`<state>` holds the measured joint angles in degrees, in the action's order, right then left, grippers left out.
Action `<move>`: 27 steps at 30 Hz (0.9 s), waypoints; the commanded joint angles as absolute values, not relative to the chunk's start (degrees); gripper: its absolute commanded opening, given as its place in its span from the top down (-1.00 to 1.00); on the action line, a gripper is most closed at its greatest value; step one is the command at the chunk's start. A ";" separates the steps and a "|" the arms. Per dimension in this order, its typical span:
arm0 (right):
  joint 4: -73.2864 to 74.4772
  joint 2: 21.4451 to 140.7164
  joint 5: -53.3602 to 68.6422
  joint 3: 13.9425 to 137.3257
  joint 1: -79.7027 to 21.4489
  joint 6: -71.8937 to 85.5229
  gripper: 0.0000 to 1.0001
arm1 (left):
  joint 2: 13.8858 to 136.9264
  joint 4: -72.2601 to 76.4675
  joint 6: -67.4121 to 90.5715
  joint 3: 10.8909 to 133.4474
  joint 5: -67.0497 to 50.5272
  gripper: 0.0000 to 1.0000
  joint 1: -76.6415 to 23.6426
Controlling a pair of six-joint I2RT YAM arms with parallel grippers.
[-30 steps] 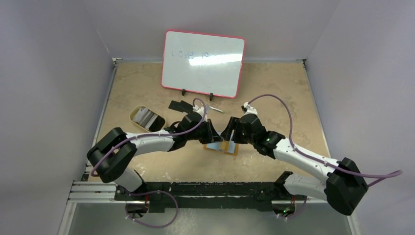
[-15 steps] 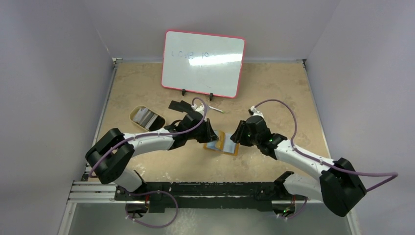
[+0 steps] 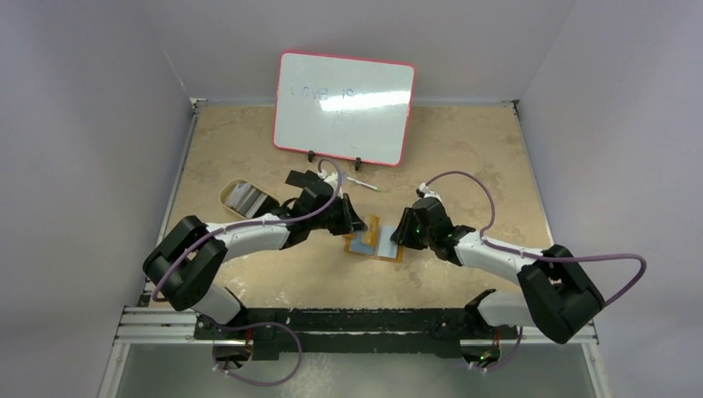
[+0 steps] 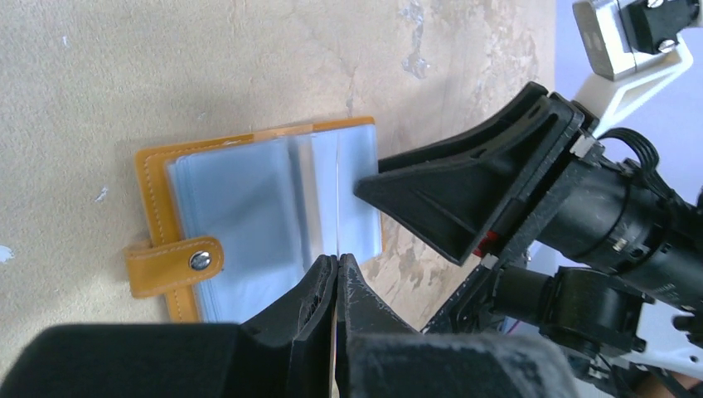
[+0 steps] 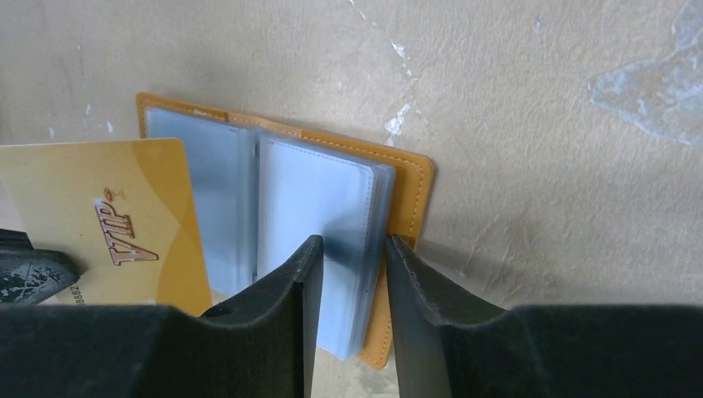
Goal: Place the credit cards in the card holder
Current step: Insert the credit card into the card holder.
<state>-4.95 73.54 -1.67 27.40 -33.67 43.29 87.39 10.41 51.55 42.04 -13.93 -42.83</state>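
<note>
The orange-tan card holder (image 3: 375,245) lies open on the table, its bluish sleeves (image 5: 311,199) facing up and its snap tab (image 4: 170,265) to one side. My left gripper (image 4: 338,259) is shut on a gold credit card marked VIP (image 5: 116,224). The card stands on edge over the sleeves near the holder's fold. My right gripper (image 5: 354,249) stands half closed astride the right edge of the sleeve stack and cover, with a gap between its fingers. In the top view the left gripper (image 3: 356,224) and right gripper (image 3: 400,234) flank the holder. Two black credit cards (image 3: 303,178) lie behind the left arm.
An oval tan tin dish (image 3: 247,201) sits behind the left arm. A slim pen (image 3: 362,185) lies in front of the pink-rimmed whiteboard (image 3: 344,108), which stands at the back. Grey walls close in the table on both sides.
My right gripper has drawn back to the holder's right edge and its jaws have narrowed. The left gripper has shifted slightly back and left with the card, uncovering more of the sleeves.
</note>
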 commanded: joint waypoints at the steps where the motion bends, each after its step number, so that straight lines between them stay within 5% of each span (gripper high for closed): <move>1: -9.35 75.97 -0.64 25.82 -33.27 41.49 0.28 | 86.62 19.37 54.15 39.51 -19.53 1.00 -41.15; 27: -10.02 76.36 -0.35 25.40 -33.22 41.52 0.39 | 88.48 18.00 57.94 36.04 -17.36 1.00 -40.69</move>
